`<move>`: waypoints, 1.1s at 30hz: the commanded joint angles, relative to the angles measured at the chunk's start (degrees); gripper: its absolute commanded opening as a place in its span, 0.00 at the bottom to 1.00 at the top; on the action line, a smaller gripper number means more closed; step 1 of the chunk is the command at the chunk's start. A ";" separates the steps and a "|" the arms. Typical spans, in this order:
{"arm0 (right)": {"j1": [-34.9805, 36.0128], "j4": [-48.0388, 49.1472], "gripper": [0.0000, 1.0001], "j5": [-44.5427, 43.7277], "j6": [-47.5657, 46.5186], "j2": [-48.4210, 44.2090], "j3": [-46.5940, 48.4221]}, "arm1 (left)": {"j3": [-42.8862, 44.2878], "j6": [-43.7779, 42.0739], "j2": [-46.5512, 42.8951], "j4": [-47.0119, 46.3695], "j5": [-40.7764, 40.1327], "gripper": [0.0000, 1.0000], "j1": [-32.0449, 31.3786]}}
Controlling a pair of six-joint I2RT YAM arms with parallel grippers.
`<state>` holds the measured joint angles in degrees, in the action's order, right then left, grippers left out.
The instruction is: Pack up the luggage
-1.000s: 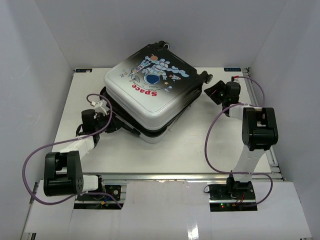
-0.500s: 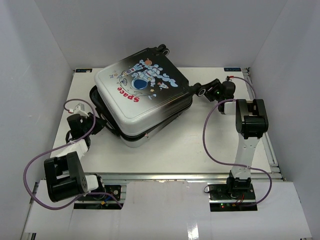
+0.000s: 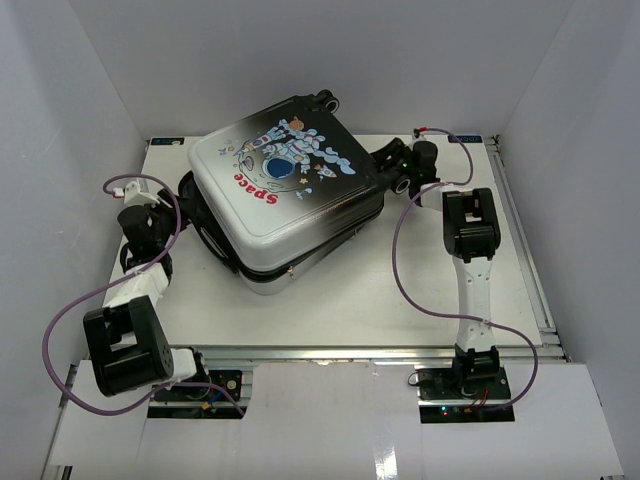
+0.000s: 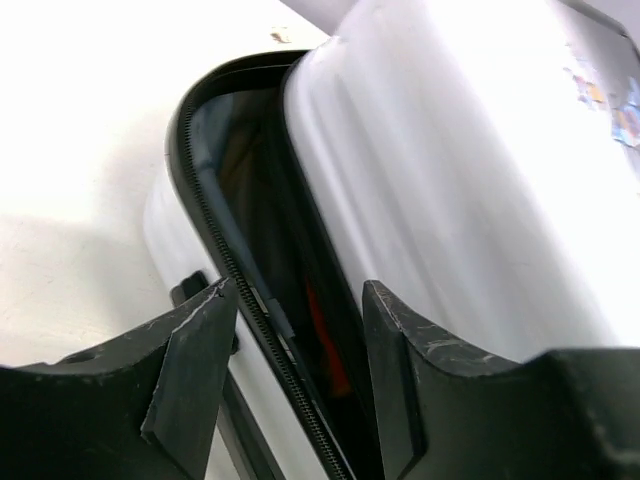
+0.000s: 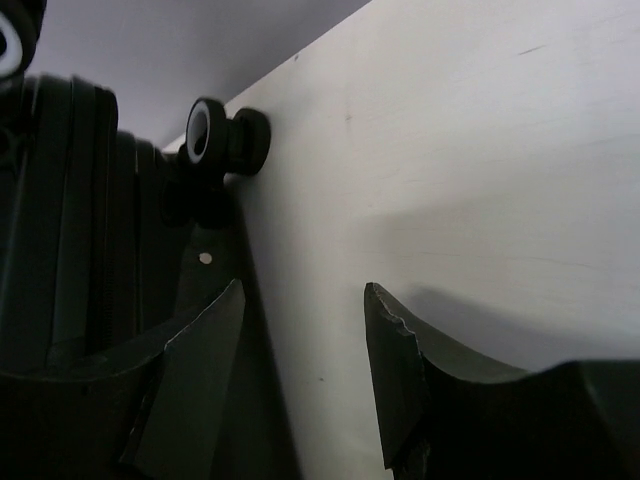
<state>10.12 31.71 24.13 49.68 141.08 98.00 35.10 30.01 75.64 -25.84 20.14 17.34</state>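
Black left gripper (image 4: 297, 300): jaws apart, gripping nothing, straddling the zipper rim (image 4: 215, 240) at the gap.
Luggage (image 3: 285, 205): mid-table (image 3: 400, 290), lid ajar on its left side.
Right gripper (image 5: 300, 300): parted, empty, beside a wheel (image 5: 215, 135).
Advice: brace the wheel end and press the lid squarely shut before zipping.

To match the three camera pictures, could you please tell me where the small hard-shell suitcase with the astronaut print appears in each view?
Top external: the black-to-white hard-shell suitcase lies centre, slightly towards the back.
Left wrist: the suitcase fills the right, its gaping zipper seam down the middle.
Right wrist: only its dark edge and a black wheel, far left.
Shared landmark: the white tabletop.
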 commanded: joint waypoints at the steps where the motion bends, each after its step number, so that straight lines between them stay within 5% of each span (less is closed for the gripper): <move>1: 1.56 -6.75 0.57 5.07 -3.53 0.27 0.18 | -1.59 2.25 2.80 -2.27 -0.98 0.53 -0.03; 7: 2.44 -7.73 0.55 4.80 -6.59 -7.36 -13.20 | -4.95 5.92 -2.45 -3.89 -0.97 0.49 -0.12; 14: 5.20 -1.57 0.54 3.15 -8.96 -18.43 -33.25 | 2.24 4.51 -19.71 7.57 -0.57 0.48 -3.97; 25: 9.17 15.87 0.52 5.31 -7.68 -25.87 -53.17 | 8.09 -10.81 -20.44 20.68 -4.84 0.50 -33.54; 33: 13.94 22.93 0.50 2.74 -7.18 -32.80 -63.40 | 5.25 -11.47 -19.39 22.21 -11.81 0.53 -50.49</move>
<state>19.16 55.82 22.36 41.94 110.71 39.54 41.75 20.82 55.98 -5.63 14.13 -26.00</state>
